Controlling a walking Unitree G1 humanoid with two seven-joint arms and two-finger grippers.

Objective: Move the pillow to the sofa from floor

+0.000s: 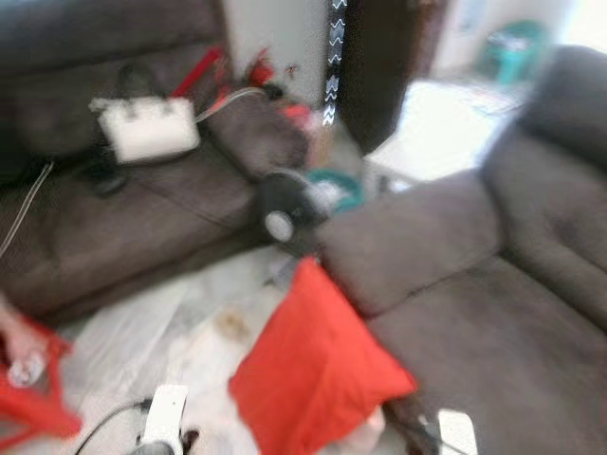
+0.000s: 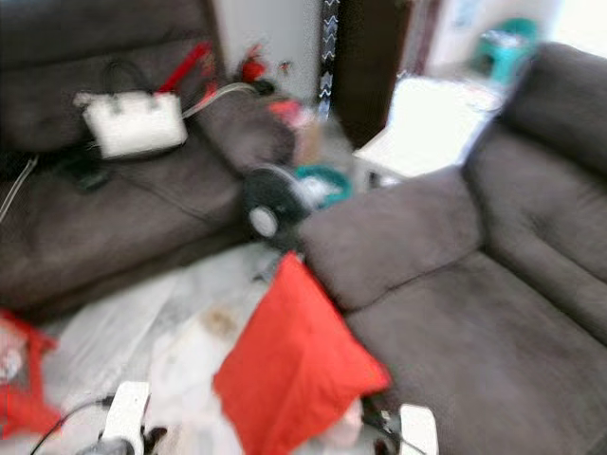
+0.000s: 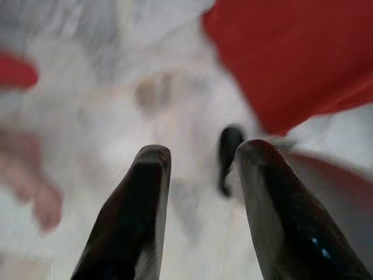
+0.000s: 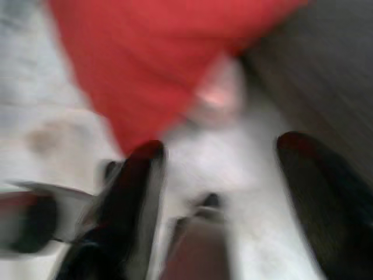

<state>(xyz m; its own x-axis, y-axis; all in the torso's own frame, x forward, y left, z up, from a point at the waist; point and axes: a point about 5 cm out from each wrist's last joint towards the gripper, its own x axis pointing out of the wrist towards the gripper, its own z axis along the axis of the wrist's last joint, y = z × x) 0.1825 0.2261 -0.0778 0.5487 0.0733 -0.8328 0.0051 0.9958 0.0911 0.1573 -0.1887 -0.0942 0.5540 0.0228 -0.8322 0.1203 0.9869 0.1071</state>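
We see the red pillow (image 1: 318, 374) at six o'clock on the floor (image 1: 180, 332), leaning against the sofa (image 1: 474, 313). Both the left gripper (image 3: 198, 169) and right gripper (image 4: 224, 157) hover spread open, empty. We'd close in from both sides and pinch opposite edges.

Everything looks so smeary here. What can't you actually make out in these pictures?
- Red pillow: its lower corner is cut off by the left eye view's bottom edge.
- White handbag on the far sofa: details lost to blur.
- Small things behind the black fan: blurred past naming.
- Pinkish patch under the pillow, right wrist view: unidentifiable.
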